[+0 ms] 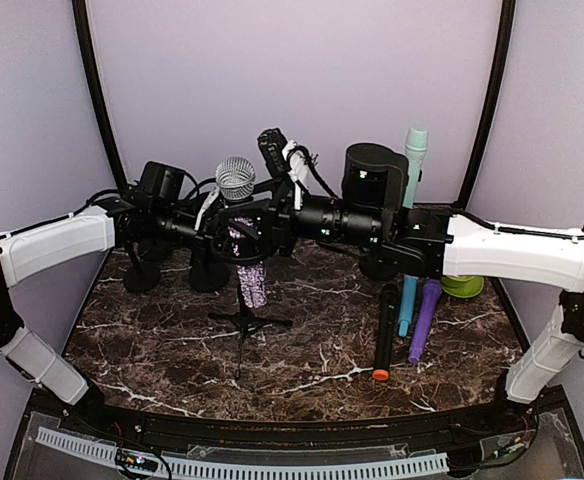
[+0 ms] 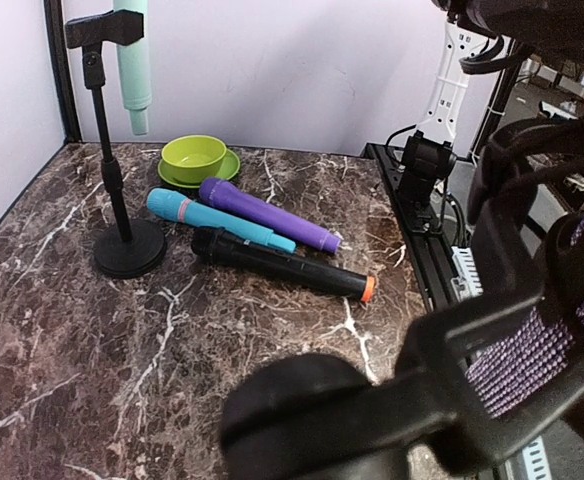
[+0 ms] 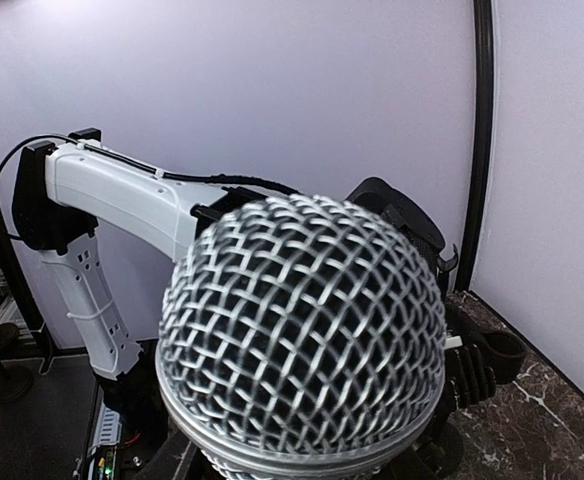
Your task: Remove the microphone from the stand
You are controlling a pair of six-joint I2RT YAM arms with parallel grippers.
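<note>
The microphone has a silver mesh head [image 1: 235, 178] and a purple glitter body [image 1: 251, 283], and stands upright in a small black tripod stand [image 1: 244, 322] at the table's middle. My right gripper [image 1: 258, 228] reaches in from the right and is shut on the microphone just under the head. The mesh head [image 3: 302, 335] fills the right wrist view and hides the fingers. My left gripper [image 1: 215, 240] comes from the left and is shut on the stand's upper part beside the body. In the left wrist view the glitter body [image 2: 537, 345] sits at the right behind blurred black parts.
A teal microphone [image 1: 414, 160] stands in a taller stand [image 2: 129, 250] at the back right. Purple [image 2: 269, 215], teal [image 2: 217, 220] and black orange-tipped [image 2: 282, 263] microphones lie beside a green bowl [image 2: 194, 155]. Two round black stand bases [image 1: 142, 275] sit back left.
</note>
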